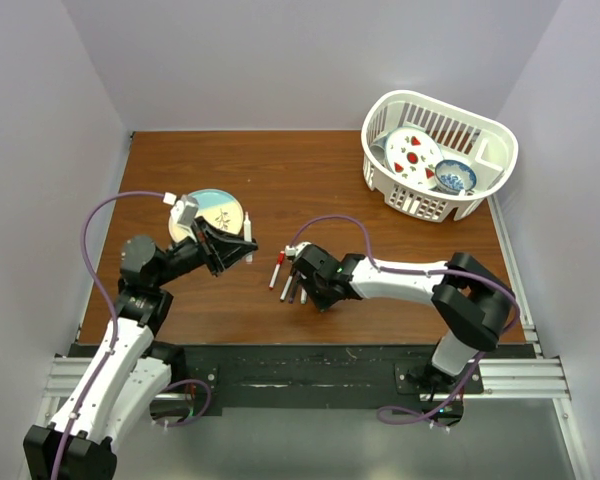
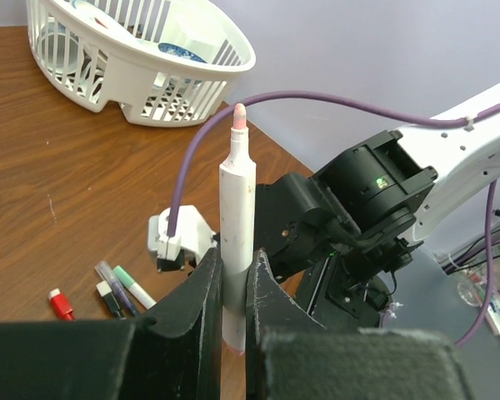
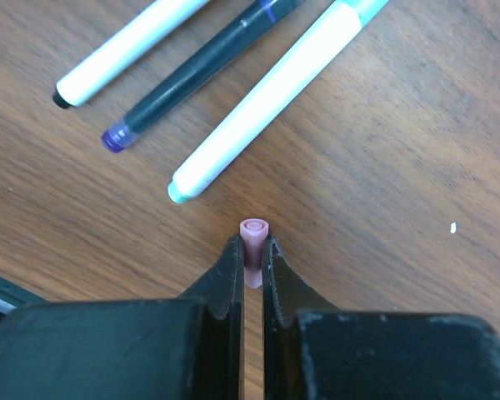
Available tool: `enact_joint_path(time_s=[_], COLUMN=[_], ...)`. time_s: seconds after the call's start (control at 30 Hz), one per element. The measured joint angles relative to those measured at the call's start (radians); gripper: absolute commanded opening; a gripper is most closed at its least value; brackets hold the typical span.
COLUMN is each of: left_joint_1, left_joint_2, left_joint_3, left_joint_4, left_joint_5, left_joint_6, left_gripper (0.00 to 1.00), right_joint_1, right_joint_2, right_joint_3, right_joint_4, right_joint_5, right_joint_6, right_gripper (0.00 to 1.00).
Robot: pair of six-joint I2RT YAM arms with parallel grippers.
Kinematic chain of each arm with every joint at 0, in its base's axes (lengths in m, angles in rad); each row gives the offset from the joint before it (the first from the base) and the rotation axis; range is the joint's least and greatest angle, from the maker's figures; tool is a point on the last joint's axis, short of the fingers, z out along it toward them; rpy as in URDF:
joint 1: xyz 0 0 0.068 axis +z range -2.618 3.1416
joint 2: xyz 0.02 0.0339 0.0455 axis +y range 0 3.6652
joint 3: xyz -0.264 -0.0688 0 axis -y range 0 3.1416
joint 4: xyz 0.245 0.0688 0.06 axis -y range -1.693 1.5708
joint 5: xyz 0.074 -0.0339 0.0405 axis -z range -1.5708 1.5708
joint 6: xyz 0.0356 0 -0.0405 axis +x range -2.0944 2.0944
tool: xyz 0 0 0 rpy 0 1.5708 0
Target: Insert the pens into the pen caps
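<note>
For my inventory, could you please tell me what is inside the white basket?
The white basket holds a plate with red marks and a blue-patterned bowl; anything beneath them is covered.

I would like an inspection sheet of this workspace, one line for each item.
Surface: brown wooden table.
Job's things: pink-tipped pen upright in the left gripper; pink cap in the right gripper; four pens lying on the table beyond it.
Clutter: round plate; white basket holding dishes.
Grippers: both shut on what they hold.
Cables: purple cables hang in loops above the table.
Surroundings: pale walls on three sides.
</note>
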State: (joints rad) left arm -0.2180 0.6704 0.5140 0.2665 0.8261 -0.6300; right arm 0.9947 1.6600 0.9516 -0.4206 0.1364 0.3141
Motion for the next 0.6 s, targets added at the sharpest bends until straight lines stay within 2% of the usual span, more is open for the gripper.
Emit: enact_joint_path(time_s=[0.17, 0.33, 0.6], left_joint_1=[0.0, -0.012, -0.201], left_joint_2=[0.035, 0.081, 0.143], left_joint_3=[-0.001, -0.057, -0.127], left_joint_4=[-0.012, 0.076, 0.219], left_joint_5=[0.027, 0.078, 0.064], left_joint_6=[0.018, -0.047, -0.146], left_gripper=[0.0, 0.0, 0.0], right_joint_1=[0.0, 0.0, 0.0], right_joint_2=[-0.068, -0.226, -0.475], right_joint_3=[-0.009, 0.03, 0.058], right_joint_4=[0.017, 0.04, 0.255], right_joint_5=[0.017, 0.06, 0.101], right_joint_6=[0.057, 0.095, 0.137], right_gripper=[0.0, 0.0, 0.0])
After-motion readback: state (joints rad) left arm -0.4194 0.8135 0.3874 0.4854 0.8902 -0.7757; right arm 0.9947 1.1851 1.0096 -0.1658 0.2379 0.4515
